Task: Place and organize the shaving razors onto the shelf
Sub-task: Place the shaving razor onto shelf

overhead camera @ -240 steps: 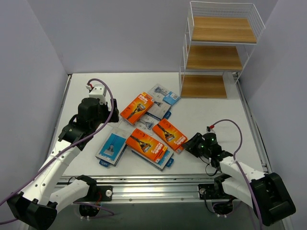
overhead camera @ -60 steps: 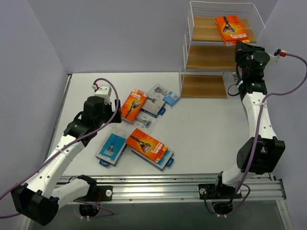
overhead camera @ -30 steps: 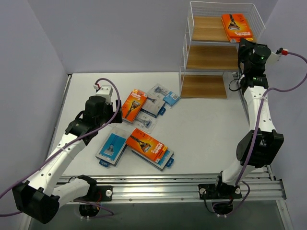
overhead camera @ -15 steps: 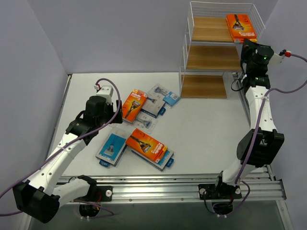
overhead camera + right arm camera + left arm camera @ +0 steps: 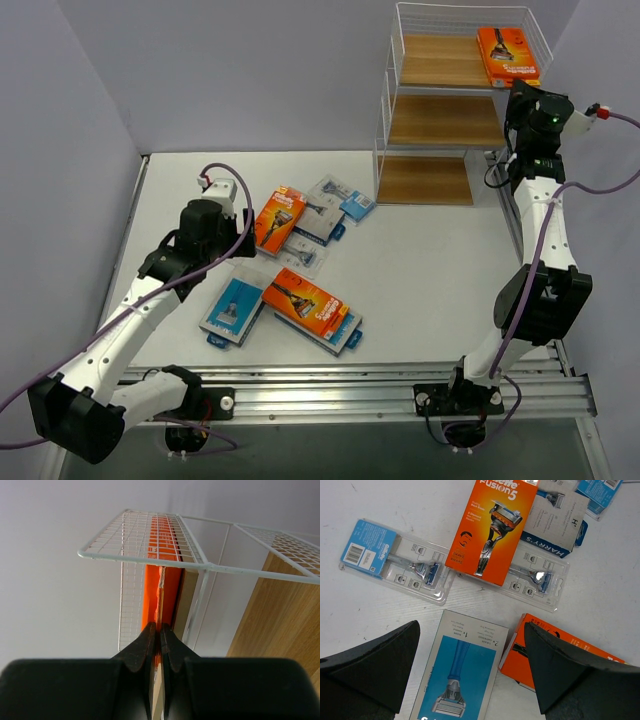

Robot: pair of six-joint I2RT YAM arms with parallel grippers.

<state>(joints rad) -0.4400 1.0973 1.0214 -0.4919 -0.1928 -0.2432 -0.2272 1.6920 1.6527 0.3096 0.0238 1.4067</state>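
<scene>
While my right gripper (image 5: 160,630) is pinched shut on the thin edge of a glossy orange razor pack (image 5: 152,592) on the top wooden tier of the shelf (image 5: 435,62), close against the white wire mesh (image 5: 145,532), I judge the flat card could snag a wire or tilt if I release it askew. My left gripper (image 5: 471,626) hangs wide open and empty above the loose pile on the table (image 5: 370,500): a blue-and-grey box (image 5: 462,675), clear moulded blister packs (image 5: 395,560), another orange box (image 5: 492,530), all overlapping.
</scene>
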